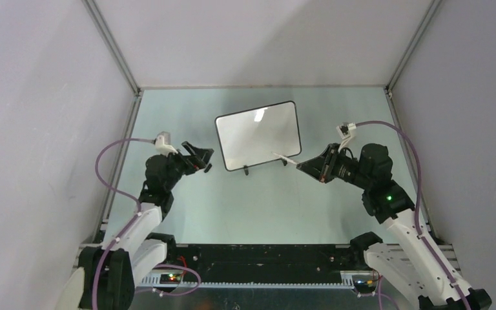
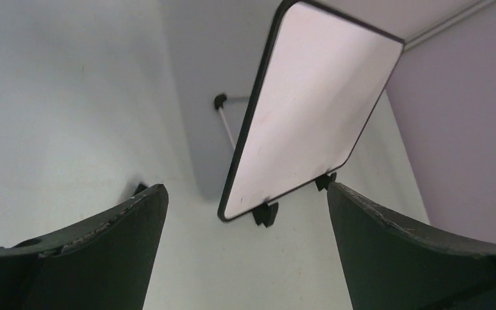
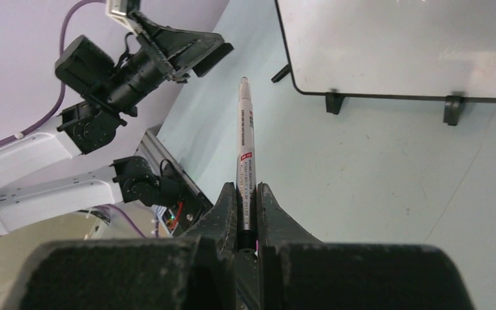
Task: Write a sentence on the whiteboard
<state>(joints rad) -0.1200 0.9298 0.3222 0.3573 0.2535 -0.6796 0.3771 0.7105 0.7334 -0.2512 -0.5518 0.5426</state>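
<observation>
Pale green table [image 1: 245,213] fills the middle of the top view, with lilac walls [image 1: 32,129] on both sides. Just above frame centre the board [image 1: 258,134] stands on its 2 black feet [image 3: 333,102], its face plain white with a little glare. To its left and apart from it, the left gripper [image 1: 200,158] has its jaws spread wide around nothing. At the board's lower right, the right gripper [image 1: 305,166] is clamped on a pen [image 3: 245,142]. The pen's tip lies near the board's bottom edge, but I cannot tell whether it touches.
</observation>
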